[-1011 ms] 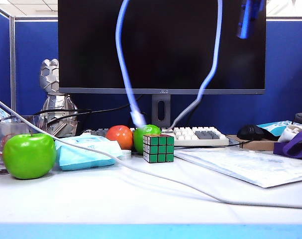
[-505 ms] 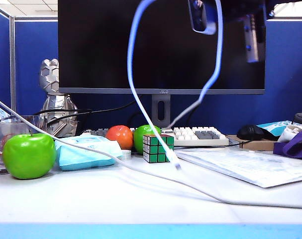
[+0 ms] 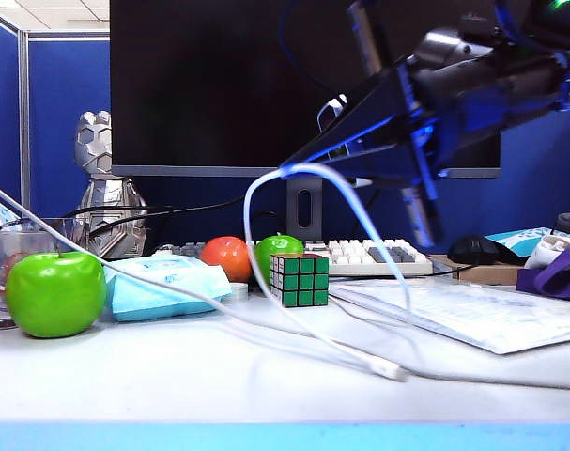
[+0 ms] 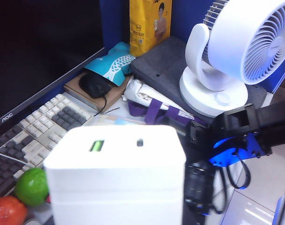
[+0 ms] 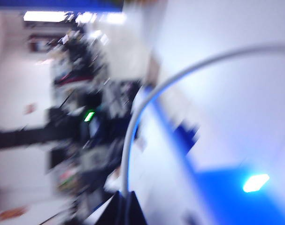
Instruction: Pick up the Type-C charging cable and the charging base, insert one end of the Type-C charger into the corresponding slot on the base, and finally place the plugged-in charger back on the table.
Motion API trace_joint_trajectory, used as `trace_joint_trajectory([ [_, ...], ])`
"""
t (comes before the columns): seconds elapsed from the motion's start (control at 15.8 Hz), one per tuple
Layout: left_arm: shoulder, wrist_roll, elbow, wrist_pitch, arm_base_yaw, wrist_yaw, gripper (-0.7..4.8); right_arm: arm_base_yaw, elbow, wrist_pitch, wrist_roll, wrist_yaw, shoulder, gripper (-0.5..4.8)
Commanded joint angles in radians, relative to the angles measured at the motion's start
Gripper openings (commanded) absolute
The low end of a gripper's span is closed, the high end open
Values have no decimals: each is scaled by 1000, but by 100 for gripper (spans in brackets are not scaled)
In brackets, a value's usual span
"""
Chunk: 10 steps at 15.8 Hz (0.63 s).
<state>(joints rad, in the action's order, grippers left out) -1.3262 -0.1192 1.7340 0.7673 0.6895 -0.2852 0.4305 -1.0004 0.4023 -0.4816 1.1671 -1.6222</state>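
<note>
We are seeing the surface (image 3: 172, 385) carrying the clutter. The right tool (image 3: 289, 169), pressed together, is pinching the Type-C charging cable (image 3: 360, 211) above the surface's middle, plug lying near the front edge. The left tool, jaws hidden, is carrying the charging base (image 4: 115, 180); grip width unclear.

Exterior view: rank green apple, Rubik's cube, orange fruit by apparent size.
1. green apple
2. Rubik's cube
3. orange fruit

The apple sits nearest the camera, so true sizes stay unsure; cube and orange fruit look close.
</note>
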Motion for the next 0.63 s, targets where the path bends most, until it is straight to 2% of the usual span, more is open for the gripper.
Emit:
trace_joint_trajectory([
  [0.06, 5, -2, 4, -21, 1, -3, -6, -42, -4, -211, -75, -116, 5, -3],
  [0.25, 5, -4, 4, -21, 1, -3, -6, -108, -4, -212, -76, -232, 5, 0],
  [0.32, 5, -4, 4, -21, 1, -3, -6, -149, -3, -212, -74, -345, 5, 211],
  [0.38, 5, -4, 4, -22, 1, -3, -6, -154, -3, -213, -68, -384, 5, 235],
  [0.44, 5, -4, 4, -21, 1, -3, -6, -159, -4, -213, -67, -408, 5, 236],
  [0.51, 4, -4, 4, -22, 1, -3, -6, -162, -4, -217, -67, -414, 5, 268],
  [0.63, 3, -4, 4, -21, 1, -3, -6, -161, -6, -207, -68, -399, 7, 279],
])
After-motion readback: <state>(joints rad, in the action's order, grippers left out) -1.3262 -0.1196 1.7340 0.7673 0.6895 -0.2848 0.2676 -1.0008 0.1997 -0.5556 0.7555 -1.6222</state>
